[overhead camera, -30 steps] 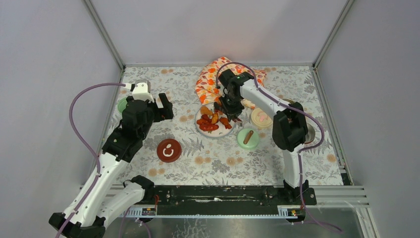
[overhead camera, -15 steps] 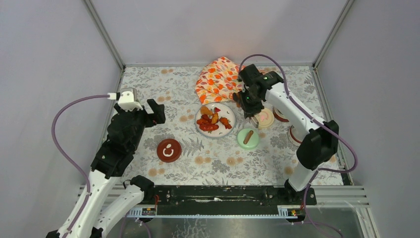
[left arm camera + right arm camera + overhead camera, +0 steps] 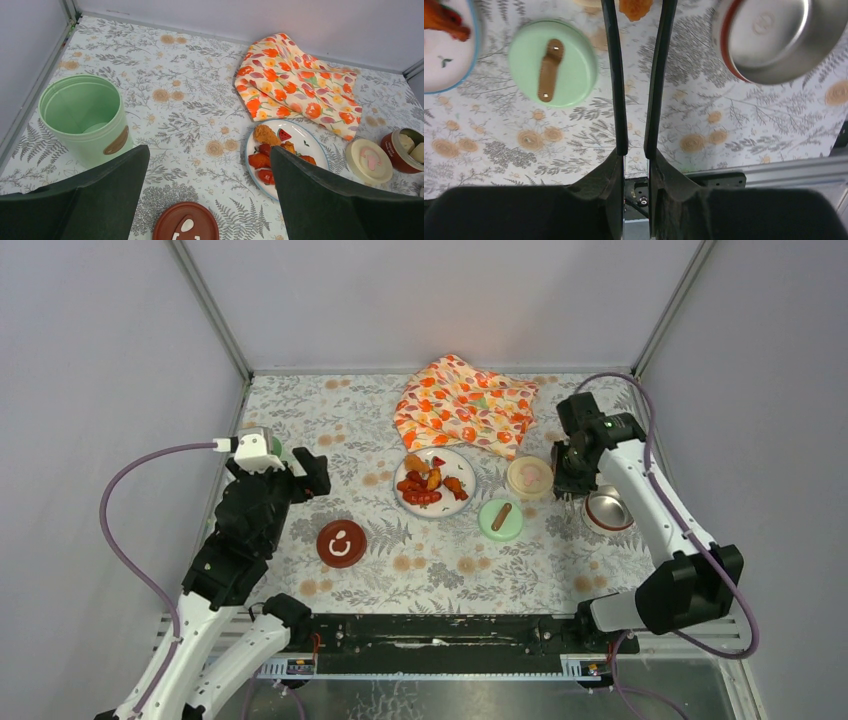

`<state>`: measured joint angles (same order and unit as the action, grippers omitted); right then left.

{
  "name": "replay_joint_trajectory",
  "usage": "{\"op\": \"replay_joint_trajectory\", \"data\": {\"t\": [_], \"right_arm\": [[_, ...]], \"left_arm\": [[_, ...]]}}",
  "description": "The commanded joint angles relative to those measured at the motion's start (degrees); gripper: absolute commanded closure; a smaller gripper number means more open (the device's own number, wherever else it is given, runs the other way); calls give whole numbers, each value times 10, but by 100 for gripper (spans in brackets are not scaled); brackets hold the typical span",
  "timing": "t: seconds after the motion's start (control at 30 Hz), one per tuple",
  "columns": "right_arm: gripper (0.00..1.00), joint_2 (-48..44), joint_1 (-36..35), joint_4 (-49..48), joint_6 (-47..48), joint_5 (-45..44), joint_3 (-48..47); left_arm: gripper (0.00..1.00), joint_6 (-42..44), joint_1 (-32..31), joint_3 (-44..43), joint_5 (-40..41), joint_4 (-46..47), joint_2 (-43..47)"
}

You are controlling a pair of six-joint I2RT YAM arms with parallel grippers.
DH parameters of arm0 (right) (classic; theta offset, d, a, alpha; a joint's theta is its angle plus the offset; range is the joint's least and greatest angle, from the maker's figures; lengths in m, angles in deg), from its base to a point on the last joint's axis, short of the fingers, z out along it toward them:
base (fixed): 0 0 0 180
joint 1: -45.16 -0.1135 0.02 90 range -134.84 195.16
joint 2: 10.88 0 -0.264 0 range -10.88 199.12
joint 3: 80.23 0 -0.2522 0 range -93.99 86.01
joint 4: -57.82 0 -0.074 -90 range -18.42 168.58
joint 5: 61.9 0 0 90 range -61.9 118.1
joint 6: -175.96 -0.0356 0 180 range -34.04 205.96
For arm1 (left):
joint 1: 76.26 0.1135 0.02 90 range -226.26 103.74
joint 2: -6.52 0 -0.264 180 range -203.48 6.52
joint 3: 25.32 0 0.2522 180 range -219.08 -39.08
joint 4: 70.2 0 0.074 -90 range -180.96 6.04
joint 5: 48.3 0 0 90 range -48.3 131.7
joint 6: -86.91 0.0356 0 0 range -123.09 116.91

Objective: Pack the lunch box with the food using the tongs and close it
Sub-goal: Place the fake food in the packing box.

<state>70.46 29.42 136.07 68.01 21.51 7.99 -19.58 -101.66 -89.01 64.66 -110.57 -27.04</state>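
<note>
This is a robotics lab test cell, not a real kitchen or home. Plain pale walls [image 3: 450, 300] close the space on three sides, held by bare metal posts [image 3: 212, 315] at the corners. Two white and black robot arms, the left arm [image 3: 240, 540] and the right arm [image 3: 655, 510], are bolted to a black rail [image 3: 450, 632] along the near edge of the tabletop [image 3: 440, 570], and purple cables [image 3: 118, 510] loop from them. The household feel is only staged: a flower-printed covering on the tabletop, an orange patterned cloth [image 3: 460, 400], a plate [image 3: 458, 462] of food, a green lid [image 3: 500, 519] and a steel bowl [image 3: 607, 510].
</note>
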Motion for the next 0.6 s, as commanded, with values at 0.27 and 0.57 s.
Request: {"op": "replay_joint_trajectory", "data": {"t": [0.27, 0.57], "right_arm": [[85, -112, 152, -32, -71, 22, 116], [83, -132, 275, -92, -90, 94, 202]], "left_arm": [[2, 15, -56, 11, 58, 39, 17], [1, 19, -84, 16, 85, 40, 27]]}}
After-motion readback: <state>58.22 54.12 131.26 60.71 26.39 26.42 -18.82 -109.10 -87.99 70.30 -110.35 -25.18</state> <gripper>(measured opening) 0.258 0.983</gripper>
